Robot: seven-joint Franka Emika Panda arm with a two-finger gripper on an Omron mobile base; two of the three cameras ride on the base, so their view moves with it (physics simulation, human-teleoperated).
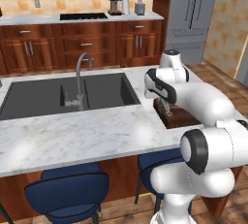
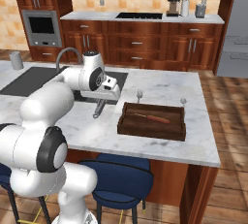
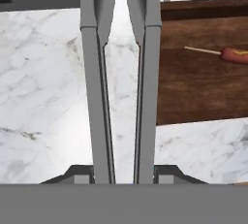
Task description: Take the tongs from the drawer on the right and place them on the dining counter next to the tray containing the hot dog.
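Now, bottom middle of hand view: claw (image 3: pixel 123 172) clamped on tongs (image 3: pixel 121 82), held over white counter (image 3: pixel 43 116). Tongs look light, stiff, slippery metal; grip both arms near joined end. Farther, right side: tray (image 3: pixel 193 97) with hot dog (image 3: pixel 235 54).

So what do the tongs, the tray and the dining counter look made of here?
Tongs: probably metal, with flat, matte grey arms.
Tray: apparently wood, dark brown with faint grain streaks.
Dining counter: likely polished marble or similar stone, white with grey veins.
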